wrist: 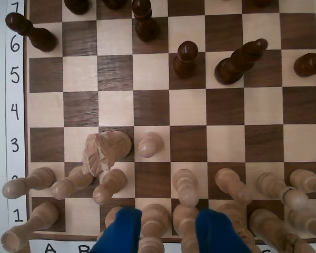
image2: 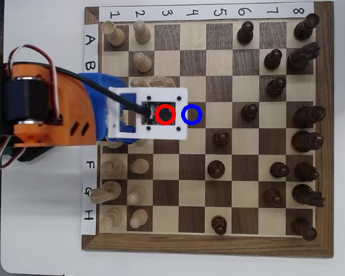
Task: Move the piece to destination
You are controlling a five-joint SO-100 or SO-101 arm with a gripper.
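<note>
1. The piece (wrist: pixel 149 144) is a pale wooden pawn with a ball head, standing on a light square of the row marked 3 in the wrist view, just right of the pale knight (wrist: pixel 104 152) and one row beyond the near line of light pawns.
2. In the overhead view the pawn is hidden under the arm's white camera plate (image2: pixel 151 113), where the red ring (image2: pixel 165 114) is drawn; the destination (image2: pixel 191 114) is the dark square inside the blue ring, immediately right of it in that view.
3. The gripper (wrist: pixel 168 226) hangs above the near rows with its two blue fingertips spread well apart and nothing between them; the pawn lies ahead of them, untouched.
4. The pawn stands upright, long axis vertical, head toward the wrist camera, base flat on the board. Being round, it has no facing direction that matters.
5. Handling, as a judgement: it looks light, rigid and smooth-turned, so it may slip or tip if pinched on the ball head alone. A hold on the narrow neck just under the head seems safest.
6. The knight leaning close on the left leaves little room on that side, so one finger may brush it on the way down.
7. The move itself looks short: lift, carry one square farther up the board, set down upright.
</note>
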